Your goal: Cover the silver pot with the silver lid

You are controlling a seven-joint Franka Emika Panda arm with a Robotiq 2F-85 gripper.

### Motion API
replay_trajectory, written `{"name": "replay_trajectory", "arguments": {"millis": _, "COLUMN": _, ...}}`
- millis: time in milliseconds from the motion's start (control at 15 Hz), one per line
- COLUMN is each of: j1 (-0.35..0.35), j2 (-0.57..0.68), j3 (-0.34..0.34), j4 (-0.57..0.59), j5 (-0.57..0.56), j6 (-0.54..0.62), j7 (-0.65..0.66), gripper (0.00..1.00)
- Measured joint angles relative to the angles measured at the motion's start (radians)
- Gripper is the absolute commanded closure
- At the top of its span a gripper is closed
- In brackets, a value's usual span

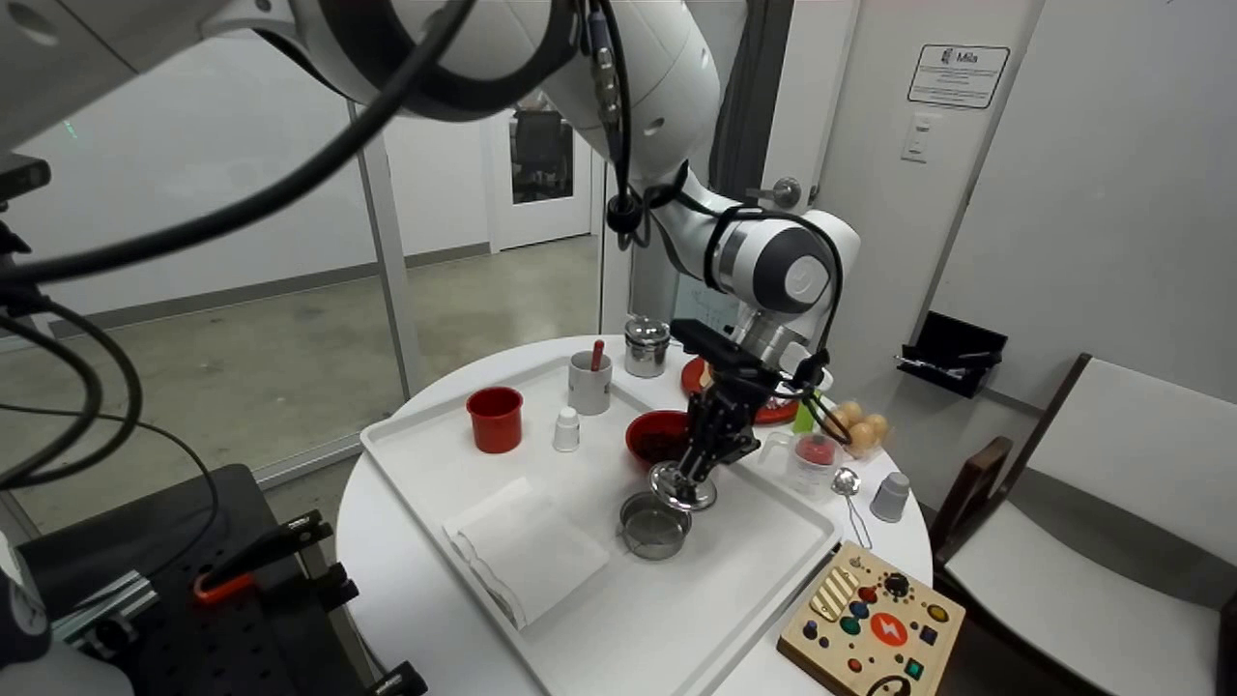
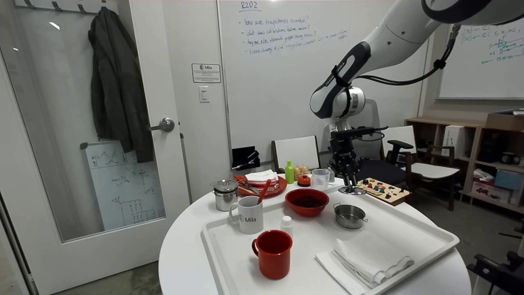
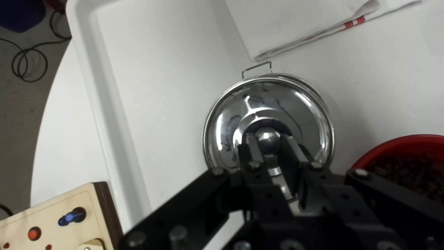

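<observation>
The silver lid is a round shiny disc with a ball knob; it shows in both exterior views [image 1: 683, 491] [image 2: 352, 191] and in the wrist view [image 3: 225, 128]. My gripper [image 1: 692, 472] [image 2: 350, 182] [image 3: 269, 139] is shut on the lid's knob, with one finger on each side. The silver pot [image 1: 655, 534] [image 2: 350, 218] stands uncovered on the white tray. The lid hangs above the pot, apart from it. In the wrist view the lid hides most of the pot; only a wire handle [image 3: 256, 66] and a sliver of rim show.
A red bowl [image 1: 635, 452] [image 2: 307, 211] [image 3: 360, 163] with dark contents stands close beside the pot. A folded white cloth [image 1: 532, 551] [image 2: 364, 258] lies on the tray [image 2: 409, 209]. A red mug [image 2: 275, 256], a Mila mug [image 2: 250, 217] and a white bottle [image 2: 287, 224] also stand there.
</observation>
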Motion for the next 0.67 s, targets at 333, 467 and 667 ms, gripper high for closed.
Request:
{"name": "replay_trajectory", "arguments": {"millis": 333, "j1": 0.002, "j2": 0.003, "j3": -0.001, "j4": -0.002, "j5": 0.000, "j6": 0.000, "j7": 0.000, "gripper": 0.88}}
{"name": "replay_trajectory", "arguments": {"millis": 467, "j1": 0.006, "j2": 0.005, "j3": -0.001, "j4": -0.010, "j5": 0.000, "j6": 0.004, "j7": 0.001, "gripper": 0.88}}
{"name": "replay_trajectory", "arguments": {"millis": 667, "j1": 0.014, "j2": 0.005, "j3": -0.001, "j4": -0.035, "j5": 0.000, "j6": 0.030, "j7": 0.004, "gripper": 0.88}}
